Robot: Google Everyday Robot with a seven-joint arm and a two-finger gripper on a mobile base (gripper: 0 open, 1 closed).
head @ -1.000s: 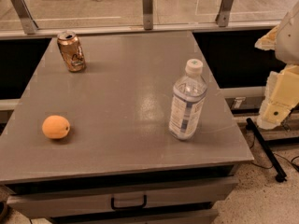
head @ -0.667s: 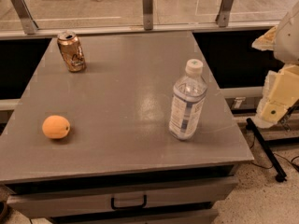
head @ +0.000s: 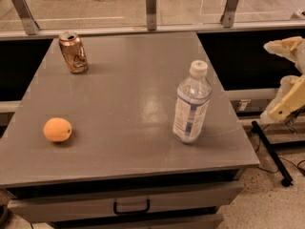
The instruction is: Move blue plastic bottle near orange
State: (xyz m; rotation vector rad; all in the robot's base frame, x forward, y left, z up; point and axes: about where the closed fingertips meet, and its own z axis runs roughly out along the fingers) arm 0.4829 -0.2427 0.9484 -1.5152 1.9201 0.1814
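The blue plastic bottle (head: pixel 191 104) stands upright on the right part of the grey table (head: pixel 128 89), with a white cap and a white-and-blue label. The orange (head: pixel 57 130) lies near the table's front left, far from the bottle. My gripper (head: pixel 278 78) is off the table's right edge, to the right of the bottle and clear of it. Its cream fingers (head: pixel 285 100) are apart and hold nothing. Part of the gripper is cut off by the frame edge.
A dented gold can (head: pixel 73 52) stands at the table's back left. A glass railing with metal posts (head: pixel 151 6) runs behind the table. A drawer handle (head: pixel 131 206) is below the front edge. A black stand leg (head: pixel 271 151) lies on the floor at right.
My gripper has shifted only slightly at the right edge. The bottle, orange and can have not moved.
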